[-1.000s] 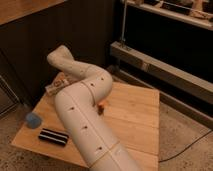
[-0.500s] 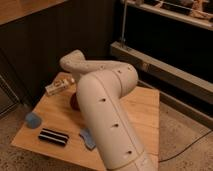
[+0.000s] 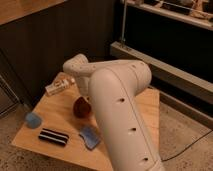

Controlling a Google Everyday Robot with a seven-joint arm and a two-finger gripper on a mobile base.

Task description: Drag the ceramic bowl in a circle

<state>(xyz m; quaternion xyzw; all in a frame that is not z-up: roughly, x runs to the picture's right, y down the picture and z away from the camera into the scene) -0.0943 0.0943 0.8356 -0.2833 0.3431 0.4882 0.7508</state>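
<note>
The ceramic bowl (image 3: 81,107) is small, round and glossy red-orange. It sits near the middle of the wooden table (image 3: 60,107). My white arm (image 3: 120,100) fills the centre of the view, and its elbow (image 3: 75,65) bends down over the bowl. My gripper (image 3: 88,99) is at the bowl's right rim, mostly hidden behind the forearm. The bowl's right side is covered by the arm.
A small blue round sponge (image 3: 33,120) lies at the table's left edge. A black-and-white striped object (image 3: 53,136) and a blue packet (image 3: 90,138) lie near the front. A white bottle (image 3: 60,86) lies at the back. A dark shelf unit (image 3: 165,60) stands to the right.
My arm has swung across the table. The bowl has shifted left and then a little toward the table's front.
</note>
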